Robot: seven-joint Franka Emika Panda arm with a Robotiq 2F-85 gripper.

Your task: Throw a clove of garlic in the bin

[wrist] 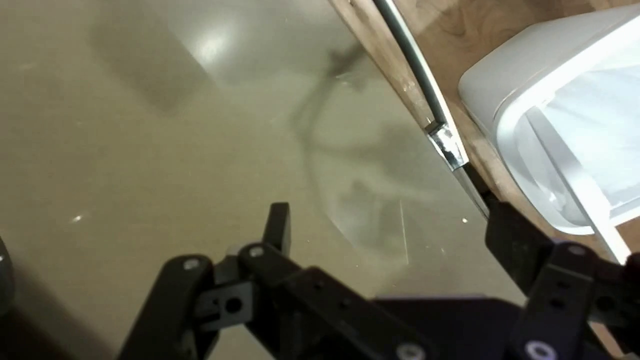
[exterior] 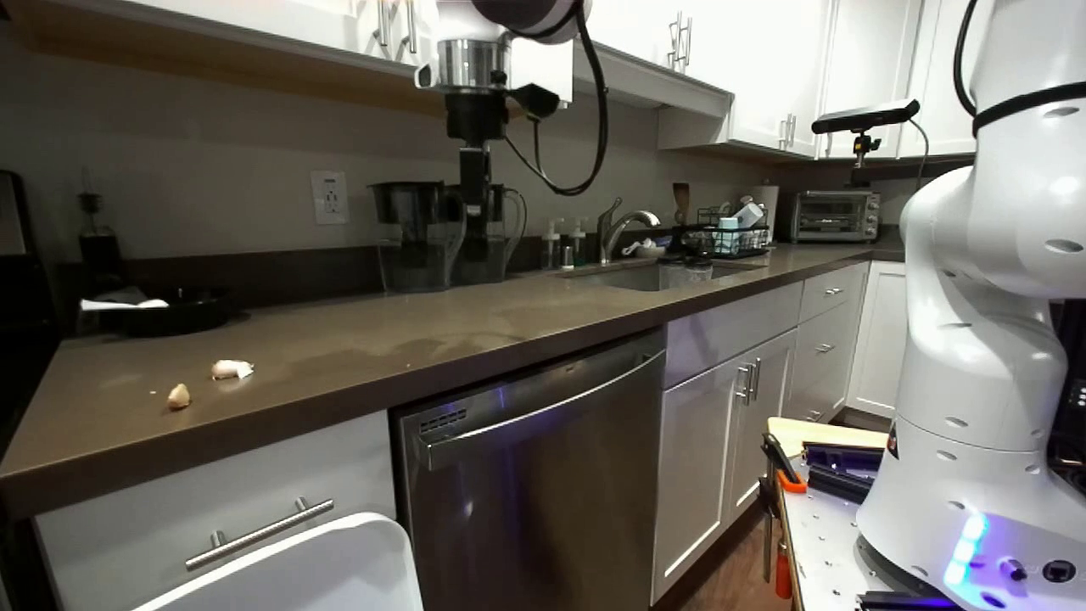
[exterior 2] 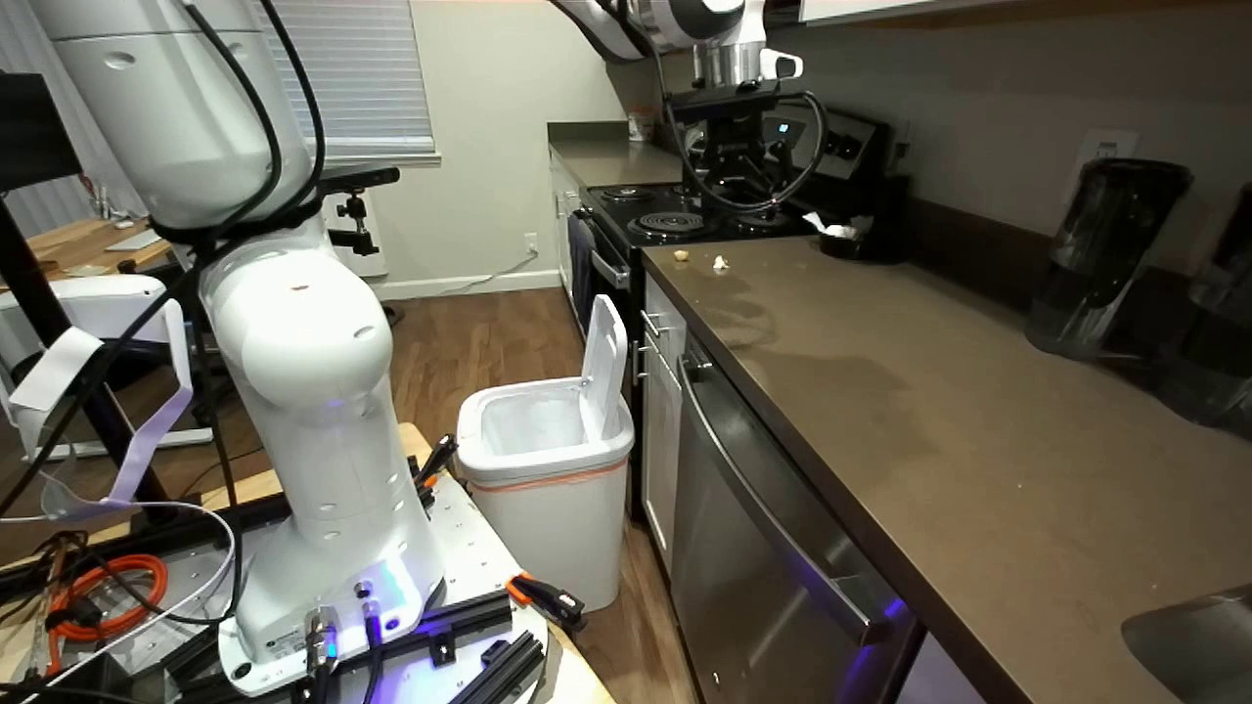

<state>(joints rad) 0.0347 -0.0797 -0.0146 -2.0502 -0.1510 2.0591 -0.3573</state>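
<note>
In the wrist view the gripper (wrist: pixel 392 230) was spread, its fingers (wrist: pixel 278 225) far apart with nothing held, a posture I took as readiness to pinch something small. Below them stretched the counter (wrist: pixel 150 165); beside that, and lower, was the bin (wrist: pixel 520 70), probably put so close to make the carry short.

In an exterior view the clove of garlic (exterior: pixel 232 369) lay on the counter, higher than the bin and back from its rim, not yet picked. A rounder tan clove (exterior: pixel 178 396) sat near it, slightly more toward the bin's side, so the approach would call for careful aim. The gripper hung well higher than the bin, likely for clearance; against the dark pitchers (exterior: pixel 411 238) its fingers were hard to make out there.

In an exterior view the bin stood between the robot base (exterior 2: pixel 328 587) and the cabinet front (exterior 2: pixel 662 445). A pale panel (exterior 2: pixel 606 362), seemingly a lid, rose from the bin's rim on the counter side, presumably raised so the clove could drop straight in; a release past it, over the middle of the bin, looked the safer choice.
</note>
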